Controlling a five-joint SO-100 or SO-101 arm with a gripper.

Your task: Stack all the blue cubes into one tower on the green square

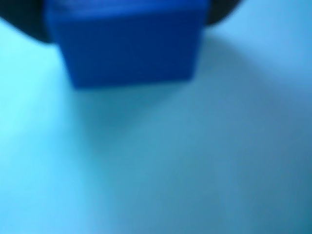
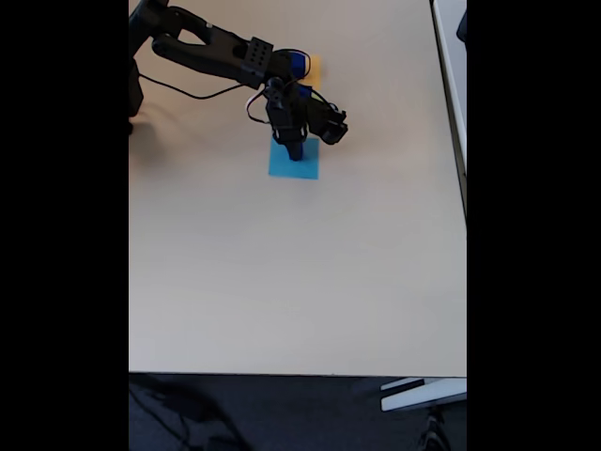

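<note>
Wrist view: blurred blue cube [image 1: 129,44] fills the top, apparently pinched in the jaws, just over the light-blue square [image 1: 161,165]. Fixed view: gripper [image 2: 293,150] w/ arm above that square on the bench [image 2: 300,272]. Risk: loose grip drops the cube early, off-target.

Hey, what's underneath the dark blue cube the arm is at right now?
A flat light-blue paper square on the beige table lies beneath the dark blue cube. The arm's gripper covers the cube in the fixed view, hiding whether cube and paper touch.
</note>
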